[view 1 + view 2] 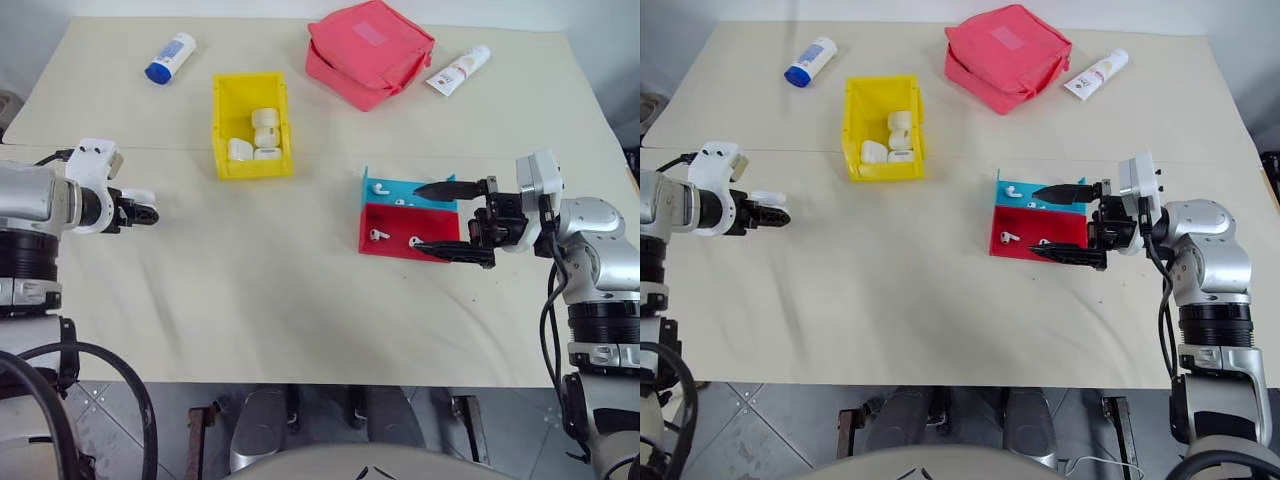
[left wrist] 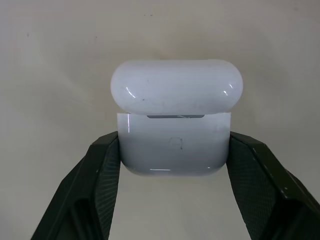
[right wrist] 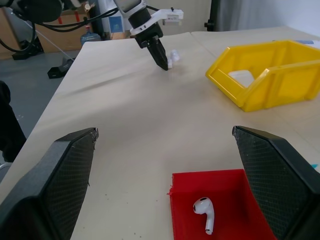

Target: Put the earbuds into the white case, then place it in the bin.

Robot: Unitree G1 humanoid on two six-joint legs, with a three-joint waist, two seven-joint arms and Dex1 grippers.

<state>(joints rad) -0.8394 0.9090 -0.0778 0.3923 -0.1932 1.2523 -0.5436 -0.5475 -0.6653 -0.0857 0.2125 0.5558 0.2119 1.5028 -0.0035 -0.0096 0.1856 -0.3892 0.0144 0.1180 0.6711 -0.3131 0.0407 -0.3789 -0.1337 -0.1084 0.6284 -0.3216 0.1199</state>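
Open tabletop [image 1: 260,290] between left gripper [image 1: 146,212] and right gripper [image 1: 447,219] | obstacles: yellow bin [image 1: 252,125] at 11 o'clock (already holding white cases), pink pouch [image 1: 369,52] at 1 o'clock, red tray [image 1: 395,235] at 3 o'clock

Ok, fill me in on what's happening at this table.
The left gripper is shut on the white case, whose lid stands open, held over the table's left side. The right gripper is open, its fingers straddling the red tray and blue tray, where the earbuds still lie. The yellow bin already holds a few white cases.
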